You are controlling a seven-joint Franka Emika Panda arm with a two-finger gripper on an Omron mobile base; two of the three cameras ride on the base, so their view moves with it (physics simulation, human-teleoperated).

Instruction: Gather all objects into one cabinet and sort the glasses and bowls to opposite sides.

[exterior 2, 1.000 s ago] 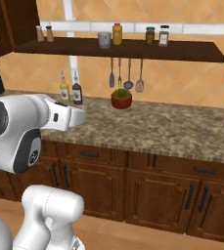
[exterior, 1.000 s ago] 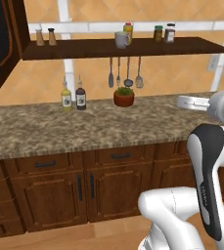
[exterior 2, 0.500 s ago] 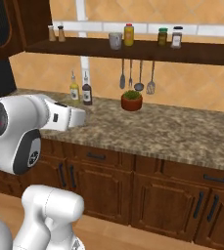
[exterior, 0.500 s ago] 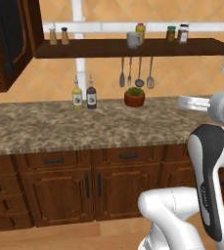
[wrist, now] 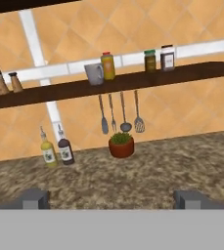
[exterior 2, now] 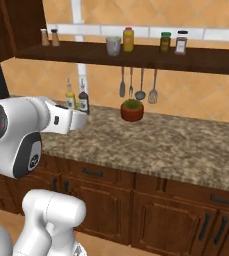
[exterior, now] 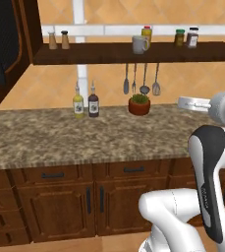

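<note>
The grey mug (exterior: 140, 45) is seen on the long shelf (exterior: 109, 52), upper centre, not yet gathered. The gripper (wrist: 111, 199) is held apart and empty, so the cabinet (exterior: 8, 44) at upper left remains to be filled.

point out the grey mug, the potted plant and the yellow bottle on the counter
grey mug (exterior: 139, 45), left base view, on its body
potted plant (exterior 2: 132, 111), right base view, on the red pot
yellow bottle (wrist: 48, 153), hand view, on its labelled belly

no readable text, jar labels blurred
</note>
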